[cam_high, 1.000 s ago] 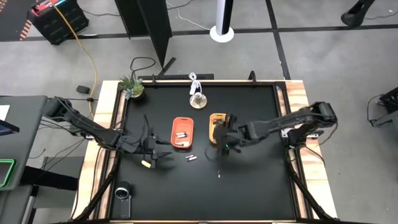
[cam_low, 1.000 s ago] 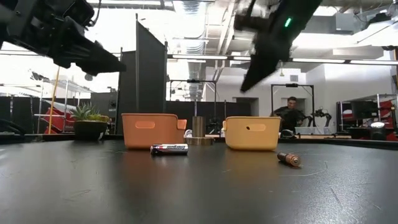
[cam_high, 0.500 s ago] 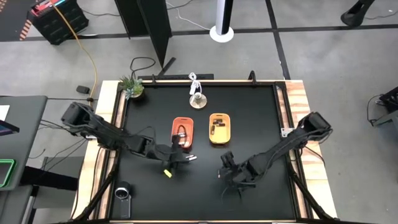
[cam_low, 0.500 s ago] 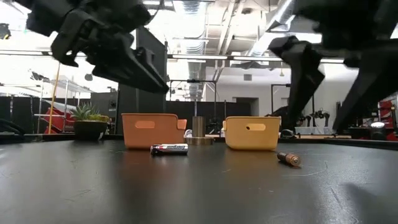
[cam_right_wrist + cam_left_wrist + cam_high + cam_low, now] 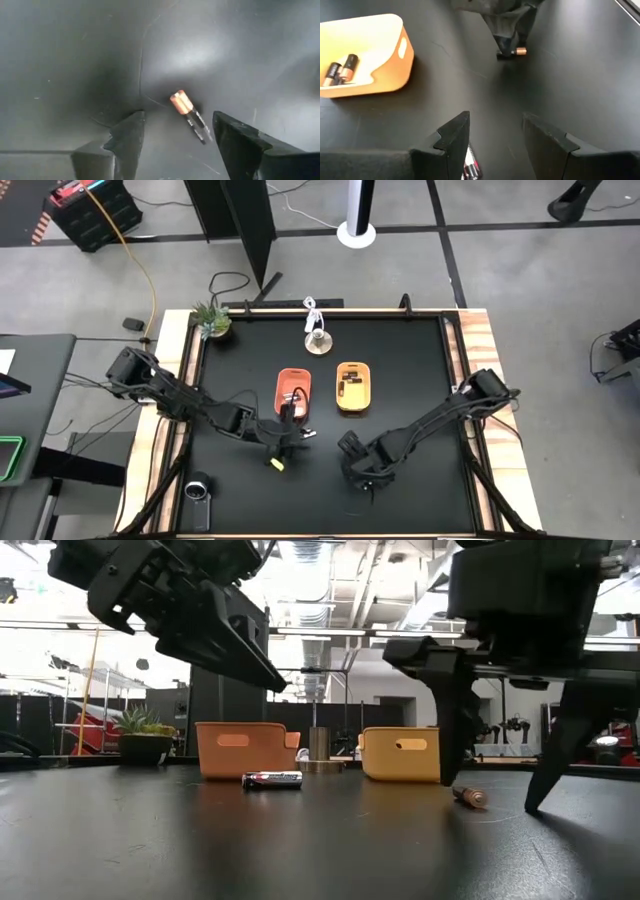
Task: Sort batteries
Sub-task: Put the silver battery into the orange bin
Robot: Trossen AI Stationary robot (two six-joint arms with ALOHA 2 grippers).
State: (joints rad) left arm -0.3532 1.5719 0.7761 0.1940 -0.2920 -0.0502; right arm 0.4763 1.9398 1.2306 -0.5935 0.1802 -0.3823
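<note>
Right wrist view: the right gripper (image 5: 172,135) is spreading its fingers wide around a small dark copper-tipped battery (image 5: 189,114) lying on the black table (image 5: 75,55), ready to pinch it. The left gripper (image 5: 492,140) is hanging open, holding nothing, over another battery (image 5: 272,779).

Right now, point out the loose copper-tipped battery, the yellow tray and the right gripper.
copper-tipped battery (image 5: 188,112): right wrist view, on its body.
yellow tray (image 5: 352,386): high view, on its floor.
right gripper (image 5: 175,137): right wrist view, midway between the open fingertips.
</note>
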